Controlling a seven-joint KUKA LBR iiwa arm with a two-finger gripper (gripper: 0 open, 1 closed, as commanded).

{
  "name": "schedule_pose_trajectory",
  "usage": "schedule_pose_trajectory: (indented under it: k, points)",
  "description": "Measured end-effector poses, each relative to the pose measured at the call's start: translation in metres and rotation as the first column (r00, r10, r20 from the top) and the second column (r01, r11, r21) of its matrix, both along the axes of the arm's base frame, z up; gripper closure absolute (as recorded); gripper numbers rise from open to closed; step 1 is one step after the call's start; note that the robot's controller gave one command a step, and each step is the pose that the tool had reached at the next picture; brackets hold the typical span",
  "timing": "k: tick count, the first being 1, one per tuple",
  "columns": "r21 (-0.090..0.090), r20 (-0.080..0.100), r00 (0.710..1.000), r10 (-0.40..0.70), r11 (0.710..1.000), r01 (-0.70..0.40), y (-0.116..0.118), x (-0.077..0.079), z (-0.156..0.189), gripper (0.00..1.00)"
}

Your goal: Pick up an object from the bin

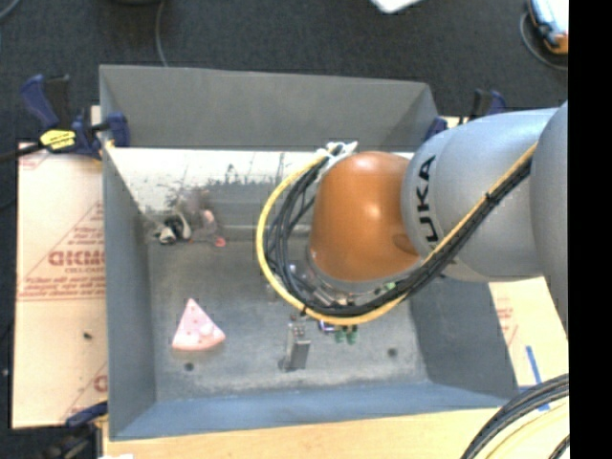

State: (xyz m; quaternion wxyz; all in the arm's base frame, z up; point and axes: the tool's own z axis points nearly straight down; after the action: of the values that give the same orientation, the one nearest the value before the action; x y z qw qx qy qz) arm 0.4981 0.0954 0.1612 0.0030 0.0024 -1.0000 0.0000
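gripper low inside the bin, near the front wall, about mid-width, hanging below the orange wrist cover and its cable loop. pincer state: cannot tell, too much of it hidden under the wrist. nothing seen clamped in it. bare grey floor around it, as far as visible.

nearest thing: pink wedge, triangular, faintly dotted, lying flat on the floor toward the view's left of the gripper. near but apart, not touched.

farther off, by the back wall on the view's left: small black-and-white thing, greyish-pink lump just beside it, tiny red bit near both. too small to name further. well apart from the gripper.

progress, as a judgement: early. arm down in the bin, but no thing raised off the floor and no grasp to be seen. left to do: settle over a thing, close on it, lift it clear of the walls. likeliest candidate by nearness the pink wedge, though not certain from here. flat wedge on flat floor: probably awkward to get under, so an edge-on pinch across its sides seems needed.
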Motion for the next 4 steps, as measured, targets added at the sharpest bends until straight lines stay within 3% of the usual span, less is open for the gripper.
schedule_pose_trajectory:
  k: [1, 2, 3, 4]
  points:
    - [0.000, 0.006, 0.997, 0.075, 0.997, -0.075, -0.001, -0.001, 0.041, 0.00]
    - [0.001, 0.003, 0.997, 0.072, 0.997, -0.072, -0.001, -0.001, 0.039, 1.00]
    - [0.000, 0.009, 0.859, 0.512, 0.859, -0.512, -0.026, 0.036, 0.017, 1.00]
    - [-0.004, 0.013, 0.533, 0.846, 0.533, -0.846, 0.005, 0.069, 0.013, 1.00]
